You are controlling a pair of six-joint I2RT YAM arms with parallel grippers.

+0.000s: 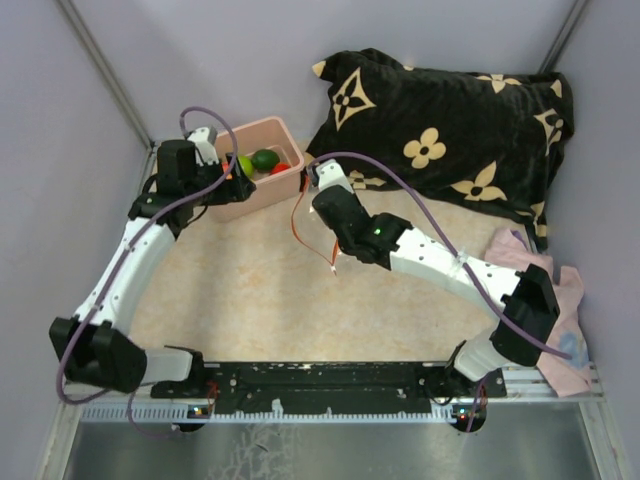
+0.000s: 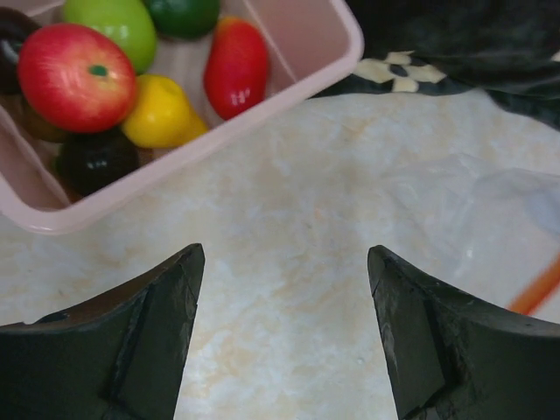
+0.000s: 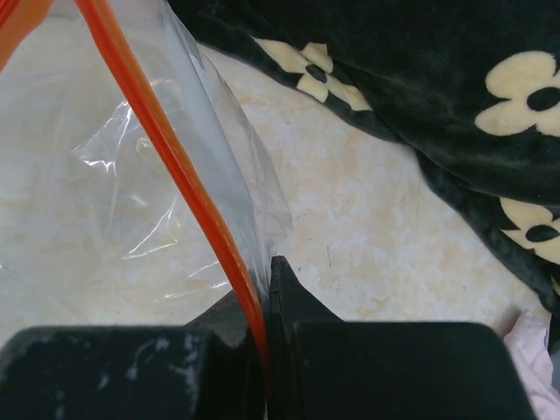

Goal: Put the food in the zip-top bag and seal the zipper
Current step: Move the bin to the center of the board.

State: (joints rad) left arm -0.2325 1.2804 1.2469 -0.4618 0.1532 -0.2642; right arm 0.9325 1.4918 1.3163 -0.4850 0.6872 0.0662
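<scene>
The left gripper [image 2: 284,255] hangs with its jaws wide apart and nothing between them. It is over bare table [image 2: 289,201], just beside the pink bin [image 2: 219,144], which fills the eleven o'clock corner of its wrist view. The food [image 2: 77,77] lies in that bin (red, yellow, light green, dark green and dark brown pieces, packed against one another). The right gripper [image 3: 264,284] is clamped together on the zipper [image 3: 166,149] of the zip-top bag [image 3: 122,219], whose clear film spreads toward ten o'clock from the fingers. From above, the bag is near the table's middle, the bin at eleven o'clock and a black flowered cushion [image 1: 440,120] at one o'clock.
</scene>
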